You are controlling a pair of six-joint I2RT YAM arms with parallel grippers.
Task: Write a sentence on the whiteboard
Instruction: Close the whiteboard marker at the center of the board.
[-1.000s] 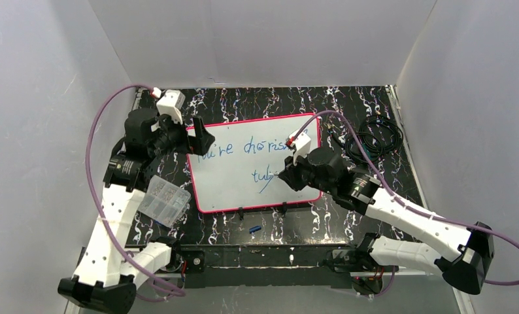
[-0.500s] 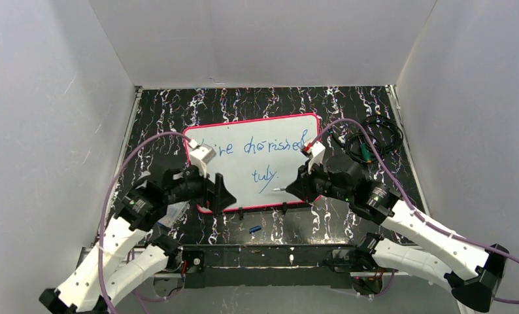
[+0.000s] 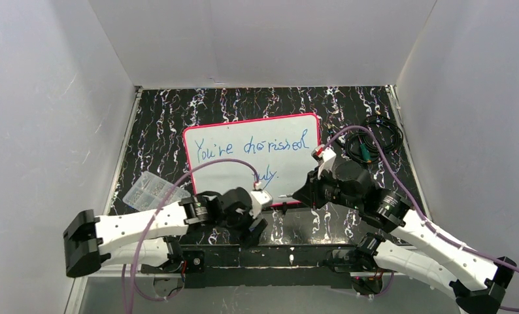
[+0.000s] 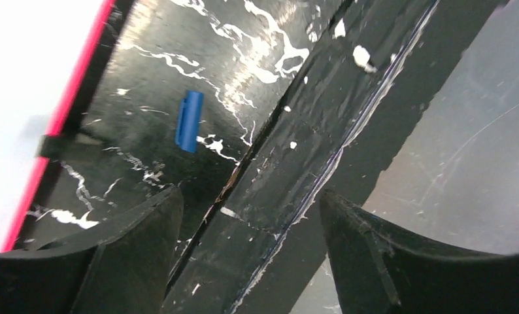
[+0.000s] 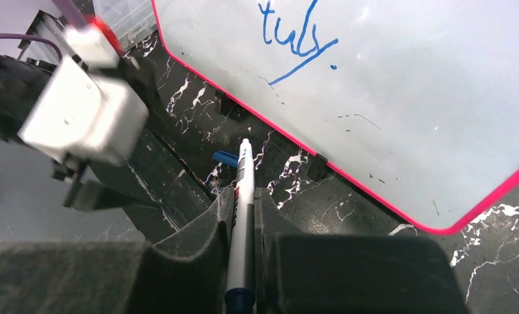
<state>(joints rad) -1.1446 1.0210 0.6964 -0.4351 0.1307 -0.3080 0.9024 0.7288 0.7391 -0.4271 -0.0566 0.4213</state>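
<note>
The sentence (image 3: 250, 146) reads complete to us: two lines of thin blue cursive on the whiteboard (image 3: 224, 186), the lower word ending in a long-tailed y and closed with a full stop. We judge the writing done, with at most recapping and putting the pen away left. The right gripper (image 5: 242, 196) is clamped tight on a white marker (image 5: 242, 222), whose barrel runs out between the fingers. Its tip hangs clear of the board, over the black marbled table (image 3: 348, 108) just short of the pink frame. From that gripper the whiteboard lies ahead and to the right, the lower word straight beyond the tip. A blue cap (image 4: 189, 121) lies on the table just past the marker tip, apart from it. The left gripper (image 4: 247, 222) stands wide with nothing between its jaws. The cap lies ahead of it, toward its left finger and untouched, and the whiteboard's pink edge lies further left. A clear plastic box (image 3: 146, 190) sits well off behind that arm.
</note>
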